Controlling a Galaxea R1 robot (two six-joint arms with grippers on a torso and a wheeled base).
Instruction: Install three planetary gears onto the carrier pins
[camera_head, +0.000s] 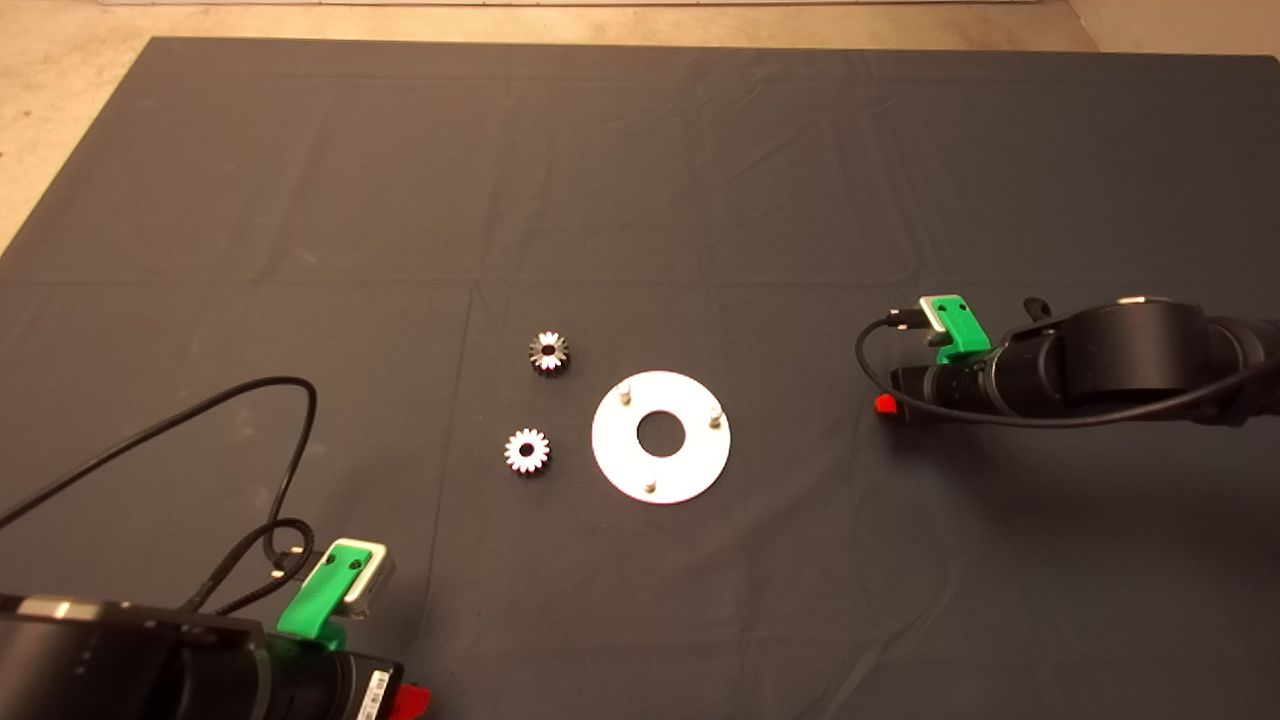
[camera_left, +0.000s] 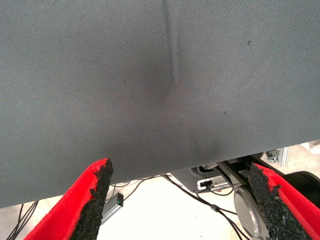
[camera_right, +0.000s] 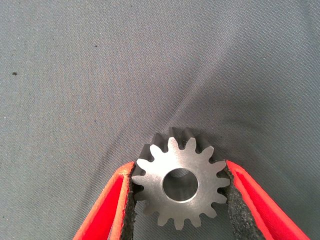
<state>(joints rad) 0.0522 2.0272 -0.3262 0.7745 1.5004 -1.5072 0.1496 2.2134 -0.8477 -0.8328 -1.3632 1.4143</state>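
My right gripper (camera_right: 180, 170) is shut on one planetary gear (camera_right: 155, 172), its black pads pressed against the teeth on both sides, just over the dark mat. In the head view this gripper (camera_head: 886, 405) is to the right of the white-silver disc (camera_head: 690, 470), and the arm hides the held gear. Three carrier pins (camera_head: 624, 392) (camera_head: 715, 415) (camera_head: 650, 485) stand bare on the disc. Two more gears lie flat on the mat left of the disc, one farther back (camera_head: 548, 352) and one nearer (camera_head: 527, 451). My left gripper (camera_head: 405, 700) is parked at the lower left, open (camera_left: 180, 167).
The dark mat (camera_head: 640, 200) has creases and folds. A black cable (camera_head: 290, 440) loops over the mat near the left arm. In the left wrist view, the mat's edge (camera_left: 150, 175) shows with cables and floor beyond it.
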